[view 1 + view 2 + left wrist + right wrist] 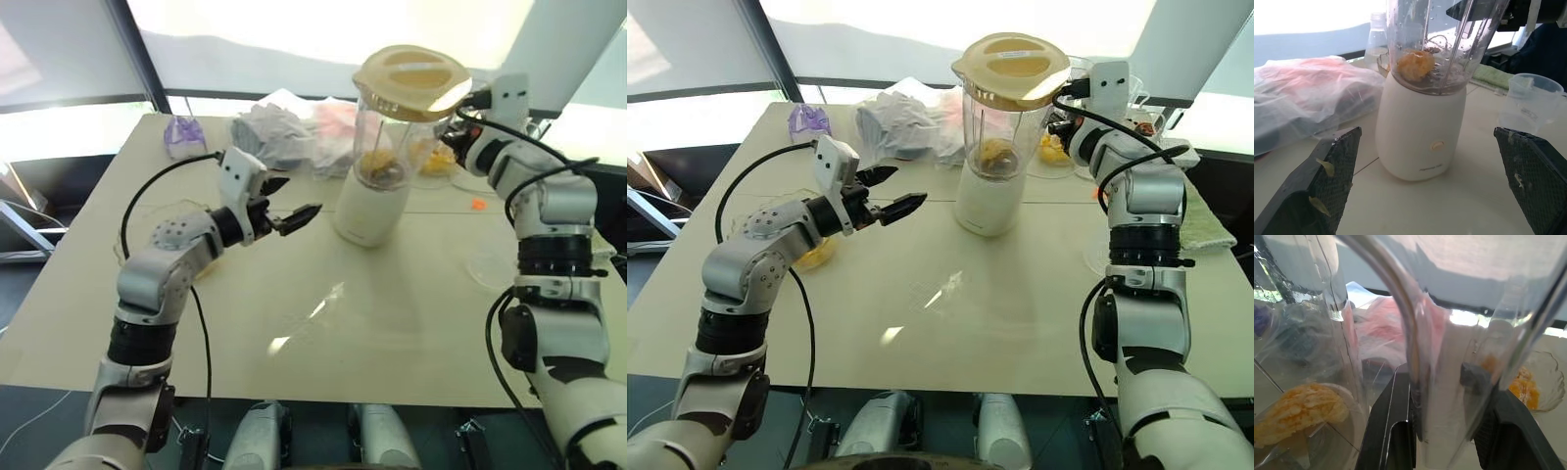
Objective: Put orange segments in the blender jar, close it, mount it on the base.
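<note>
Closest to the lens, two black fingers [1396,431] of the right gripper [1444,431] pinch the clear handle of the blender jar [999,117], one on each side of it. One jar stands seated on one cream-white base [988,201], just ahead of the right gripper, and carries one pale-yellow lid [1011,67] on its mouth. Inside, at the bottom, lies a clump of orange segments [1414,64]; how many pieces make it up I cannot count through the wet plastic, perhaps a few pressed together. Beyond the right gripper a shallow glass dish [1540,382] holds more orange pieces. Left of the base, well apart from it, the left gripper [890,194] hovers over the table [950,323] with both fingers spread wide, empty, bits of pulp stuck to the pads [1327,169]. Past it lie crumpled plastic bags [906,122], and one small clear beaker [1530,100] stands on the base's other side
</note>
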Motion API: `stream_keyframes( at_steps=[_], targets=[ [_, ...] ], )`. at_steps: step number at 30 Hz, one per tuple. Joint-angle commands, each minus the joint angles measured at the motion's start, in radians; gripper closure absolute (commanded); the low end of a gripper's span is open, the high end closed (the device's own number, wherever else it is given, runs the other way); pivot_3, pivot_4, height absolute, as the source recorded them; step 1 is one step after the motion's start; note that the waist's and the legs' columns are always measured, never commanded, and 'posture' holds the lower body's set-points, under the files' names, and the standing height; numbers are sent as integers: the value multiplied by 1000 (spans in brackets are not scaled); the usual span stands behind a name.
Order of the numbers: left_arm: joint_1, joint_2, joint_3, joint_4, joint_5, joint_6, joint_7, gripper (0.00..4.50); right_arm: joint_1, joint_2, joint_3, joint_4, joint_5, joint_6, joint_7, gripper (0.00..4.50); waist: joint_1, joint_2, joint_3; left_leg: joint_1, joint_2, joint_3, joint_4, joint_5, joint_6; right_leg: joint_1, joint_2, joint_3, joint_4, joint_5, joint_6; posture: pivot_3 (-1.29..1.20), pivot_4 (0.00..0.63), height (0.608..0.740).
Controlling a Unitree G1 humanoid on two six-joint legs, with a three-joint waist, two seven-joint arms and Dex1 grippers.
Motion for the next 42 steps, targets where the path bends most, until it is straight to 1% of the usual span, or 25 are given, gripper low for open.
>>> stream_keyframes(
  at_steps=[1,4,9,11,12,13,16,17,24,30,32,36,39,42],
  targets=[
    [-25,4,6,-8,4,-26,4,7,-12,-9,37,106,-39,2,23,3604,2,0,0,0,0,0,0,0,0,0,0,0,0,0,0,0,150,740],
    [-26,-2,3,-12,8,-24,11,7,-34,-7,32,149,-36,-1,29,3604,3,0,0,0,0,0,0,0,0,0,0,0,0,0,0,0,150,740],
    [-33,-8,1,-12,11,-21,20,7,-36,-1,33,159,-44,-8,20,3604,3,0,0,-1,0,0,-1,0,0,0,-1,0,-1,0,0,0,150,740],
    [-35,-9,1,-12,11,-20,22,0,-35,1,30,155,-47,-5,7,2574,2,-1,0,-1,0,0,-1,0,0,0,-1,0,-1,0,0,0,150,740],
    [-36,-9,1,-12,10,-19,23,0,-34,3,28,153,-49,-3,2,2243,2,-1,0,-1,0,0,-1,0,0,0,-1,0,-1,0,0,0,150,740],
    [-37,-9,1,-12,10,-19,24,0,-34,3,27,151,-50,-1,0,1779,3,-1,0,-1,0,0,-1,0,0,0,-1,0,-1,0,0,0,150,740],
    [-41,-10,1,-15,7,-16,27,0,-25,2,20,123,-56,13,-22,157,2,1,2,-3,0,1,-1,0,0,-3,-1,1,-1,0,0,0,150,740],
    [-41,-10,1,-15,7,-15,28,0,-22,1,18,116,-58,16,-28,34,2,1,2,-4,0,1,-1,0,0,-4,-1,2,-1,0,0,0,150,740],
    [-37,-15,-1,-31,-1,-7,38,0,61,-15,-21,-43,-65,69,-104,34,3,1,2,-4,0,2,-2,0,0,-5,-1,1,-1,0,0,0,150,740],
    [-36,-10,3,-44,-8,0,42,0,191,-30,-50,-292,-53,192,-131,34,4,0,2,-5,0,2,-1,0,0,-5,-1,1,-1,0,0,0,150,740],
    [-37,-6,9,-44,-9,0,41,0,265,-27,-77,-424,-35,269,-137,34,5,0,2,-5,0,2,-2,0,0,-5,-1,1,-1,0,0,0,150,740],
    [-42,-4,41,-40,-24,0,49,0,467,-30,-152,-745,13,391,-123,34,10,0,2,-6,0,0,-2,0,0,-6,-1,0,-1,0,0,0,150,740],
    [-31,7,63,-35,-40,18,52,0,588,0,-272,-929,93,387,-85,34,8,0,2,-6,0,0,-1,0,0,-6,-1,0,-2,0,0,0,150,740],
    [-6,24,92,-25,-64,57,52,0,750,-11,-401,-1086,207,350,34,34,7,-1,2,-5,-1,0,-1,0,0,-5,-1,0,-2,0,1,0,150,740]
  ],
)
